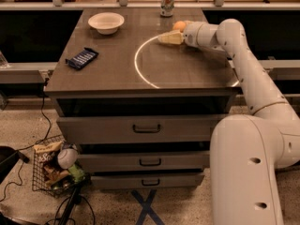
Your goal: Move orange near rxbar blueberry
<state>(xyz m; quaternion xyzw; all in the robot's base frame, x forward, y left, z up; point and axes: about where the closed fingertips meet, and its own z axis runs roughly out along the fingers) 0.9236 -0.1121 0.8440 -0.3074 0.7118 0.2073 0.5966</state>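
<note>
The orange (pixel 179 26) sits on the brown table top (pixel 117 69) toward the back right, between my gripper's open fingers. My gripper reaches in from the right, low over the table, its pale fingers pointing left around the orange. The rxbar blueberry (pixel 82 58), a flat dark blue wrapper with white lettering, lies near the table's left edge, far from the orange.
A white bowl (pixel 106 22) stands at the back left. A drink can (pixel 167 1) stands at the back edge, behind the orange. A white arc (pixel 138 67) is marked on the table. Drawers sit below; a wire basket (pixel 51 170) is on the floor.
</note>
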